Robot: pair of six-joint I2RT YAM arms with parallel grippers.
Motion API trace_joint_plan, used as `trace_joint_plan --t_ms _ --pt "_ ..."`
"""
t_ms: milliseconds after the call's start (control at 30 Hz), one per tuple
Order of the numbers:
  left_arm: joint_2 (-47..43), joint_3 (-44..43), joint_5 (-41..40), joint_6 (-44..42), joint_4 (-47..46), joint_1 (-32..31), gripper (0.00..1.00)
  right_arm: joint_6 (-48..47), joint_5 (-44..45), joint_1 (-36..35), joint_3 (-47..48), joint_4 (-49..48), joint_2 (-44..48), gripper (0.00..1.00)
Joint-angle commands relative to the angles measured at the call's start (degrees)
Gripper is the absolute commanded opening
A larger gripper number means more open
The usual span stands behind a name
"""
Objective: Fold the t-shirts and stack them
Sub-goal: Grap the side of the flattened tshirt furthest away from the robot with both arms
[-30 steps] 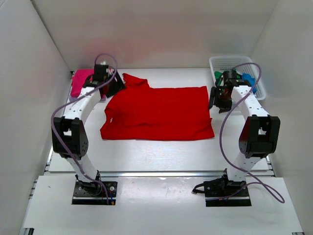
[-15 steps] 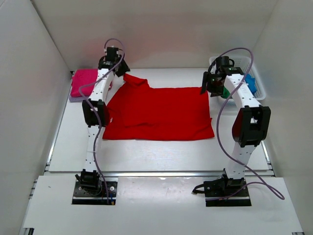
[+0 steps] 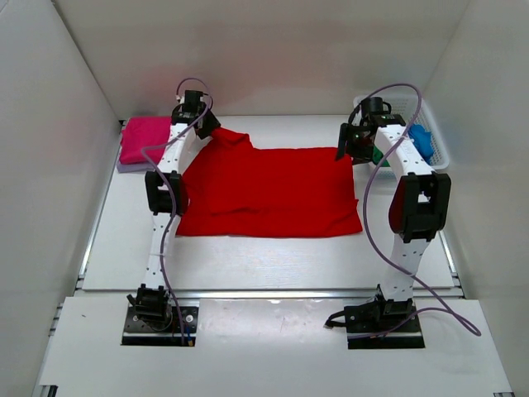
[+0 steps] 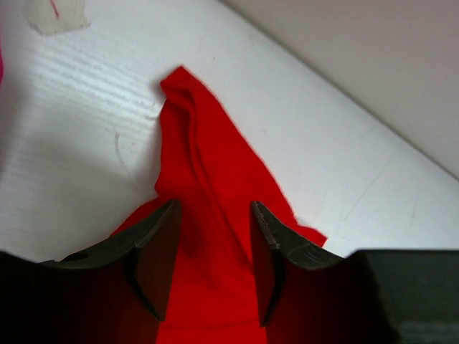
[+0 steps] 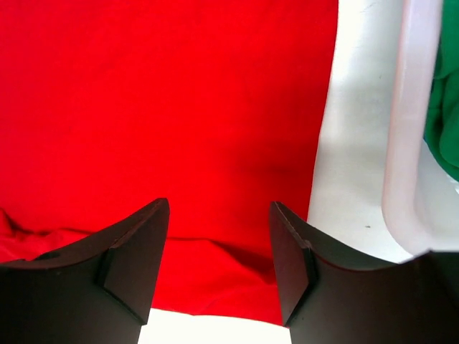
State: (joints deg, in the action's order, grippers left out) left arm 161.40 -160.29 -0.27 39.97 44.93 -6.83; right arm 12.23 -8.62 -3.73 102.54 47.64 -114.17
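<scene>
A bright red t-shirt lies spread on the white table; it also shows in the left wrist view and the right wrist view. My left gripper is open over its far left sleeve, one finger each side of the cloth. My right gripper is open over the shirt's right side. A folded magenta-pink shirt lies at the far left. A green shirt and a blue shirt lie in the basket.
A white mesh basket stands at the far right, its rim close beside my right gripper. White walls enclose the table on three sides.
Both arms have stretched out over the red shirt, the left to the sleeve, the right to the side by the basket. The shirt has not moved.
</scene>
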Motion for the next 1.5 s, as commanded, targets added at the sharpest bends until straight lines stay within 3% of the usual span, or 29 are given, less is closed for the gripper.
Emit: trace_joint_plan --t_ms 0,500,1133,1400,1467 --pt "-1.7 -2.5 0.1 1.3 -4.5 0.3 0.54 0.1 -0.9 -0.8 1.8 -1.8 -1.0 0.55" --pt "1.0 -2.3 -6.1 3.1 -10.3 1.8 0.52 0.3 -1.0 -0.6 6.9 -1.7 -3.5 0.54" --pt "6.5 -2.4 -5.7 6.5 -18.5 1.4 0.5 0.9 -0.3 -1.8 4.4 -3.7 -3.6 0.53" --pt "7.2 -2.4 -5.2 7.0 -19.3 1.8 0.32 4.8 4.0 -0.3 6.5 -5.6 -7.3 0.54" --pt "7.4 -2.6 -5.0 6.9 -18.9 1.9 0.2 5.8 6.1 -0.5 8.1 -5.5 -9.6 0.58"
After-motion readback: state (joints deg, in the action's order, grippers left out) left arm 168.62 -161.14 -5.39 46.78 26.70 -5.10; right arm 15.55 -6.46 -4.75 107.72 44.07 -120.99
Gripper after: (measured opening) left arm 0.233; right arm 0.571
